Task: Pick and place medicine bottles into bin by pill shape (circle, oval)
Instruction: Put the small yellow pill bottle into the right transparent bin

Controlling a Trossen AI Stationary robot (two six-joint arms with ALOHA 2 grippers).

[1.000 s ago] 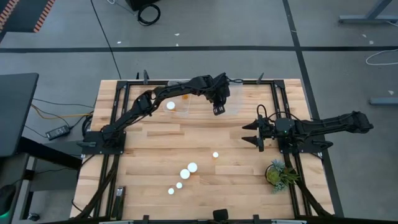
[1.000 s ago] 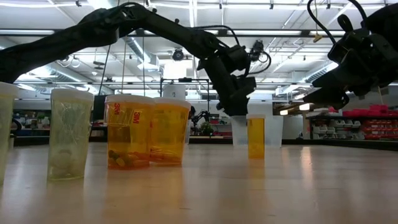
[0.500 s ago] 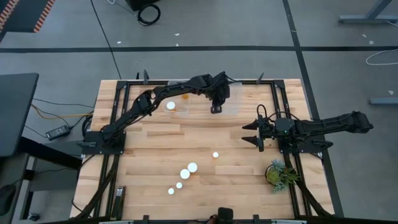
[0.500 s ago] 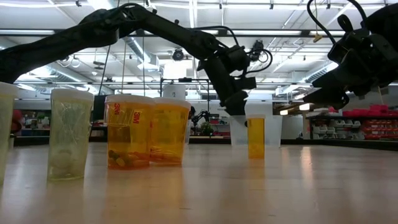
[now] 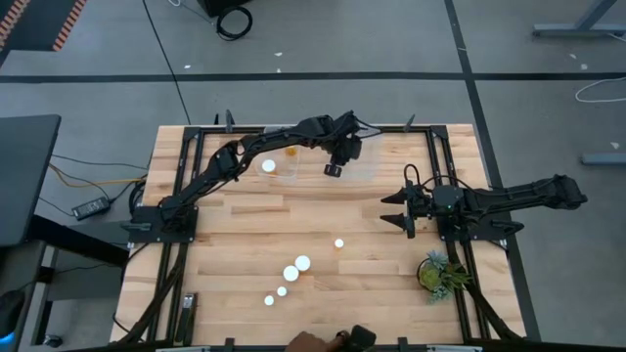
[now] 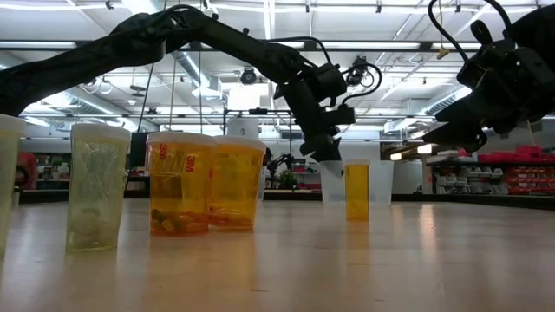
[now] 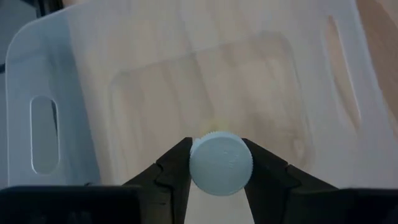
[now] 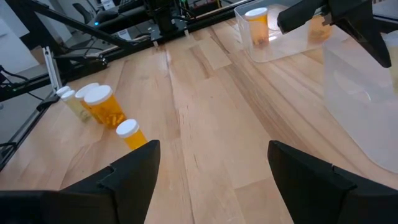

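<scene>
My left gripper (image 5: 334, 169) is shut on a white-capped bottle (image 7: 221, 163) inside the right one of two clear bins (image 5: 364, 156) at the table's far edge; the bin's floor (image 7: 205, 87) shows bare below it. The left clear bin (image 5: 284, 161) holds bottles, one with a white cap (image 5: 268, 166). Several more white-capped orange bottles (image 5: 302, 262) stand upright on the near middle of the table, one (image 5: 338, 243) set apart. My right gripper (image 5: 396, 210) hangs open and empty over the table's right middle. My left gripper pinches the bottle between its two fingers (image 7: 177, 171) at the sides of its round white cap (image 7: 221, 163). The fingers come from above, pointing down. The bottle is down inside the bin, cap up; its body is hidden under the cap.
A small potted plant (image 5: 438, 272) stands at the near right. Black frame rails (image 5: 186, 196) run along the table's left and right sides. Bare wood lies between the bins and the standing bottles (image 8: 102, 106).
My left gripper has gone a little toward the table's left, staying above the far bins, and has turned markedly.
</scene>
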